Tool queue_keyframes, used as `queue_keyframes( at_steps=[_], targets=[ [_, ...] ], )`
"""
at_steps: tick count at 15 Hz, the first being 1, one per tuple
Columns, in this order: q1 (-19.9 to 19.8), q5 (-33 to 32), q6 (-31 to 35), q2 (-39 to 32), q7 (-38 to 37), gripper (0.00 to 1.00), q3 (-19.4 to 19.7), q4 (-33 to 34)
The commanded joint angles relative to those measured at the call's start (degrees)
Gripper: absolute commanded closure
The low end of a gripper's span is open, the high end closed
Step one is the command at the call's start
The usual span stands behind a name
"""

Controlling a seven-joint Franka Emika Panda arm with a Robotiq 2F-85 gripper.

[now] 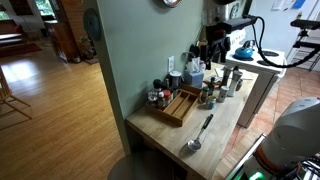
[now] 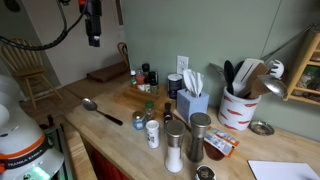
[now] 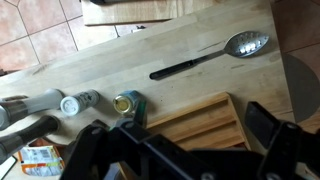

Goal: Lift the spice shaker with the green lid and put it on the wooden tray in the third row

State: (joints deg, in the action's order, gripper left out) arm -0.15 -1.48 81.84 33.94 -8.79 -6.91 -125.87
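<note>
One shaker with a green lid (image 3: pixel 128 104) is seen upright on the counter (image 3: pixel 120 60), just left of the wooden tray (image 3: pixel 205 122) in the wrist view. The gripper (image 3: pixel 185 150) is held above the tray, jaws spread wide and empty, so the shaker lies left of them; a spoon (image 3: pixel 215 55) is seen beyond the tray.
</note>
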Motion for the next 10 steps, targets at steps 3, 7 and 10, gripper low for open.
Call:
queue_keyframes(
  at_steps=[3, 7, 10],
  targets=[
    [0.59, -3.41, 8.27, -0.81, 5.94, 0.00, 3.22, -2.93],
    [0.38, -4.23, 14.87, -0.52, 9.85, 0.00, 5.88, -7.09],
    [-0.14, -4.10, 20.39, -0.09, 11.55, 0.00, 7.61, -11.52]
  ],
)
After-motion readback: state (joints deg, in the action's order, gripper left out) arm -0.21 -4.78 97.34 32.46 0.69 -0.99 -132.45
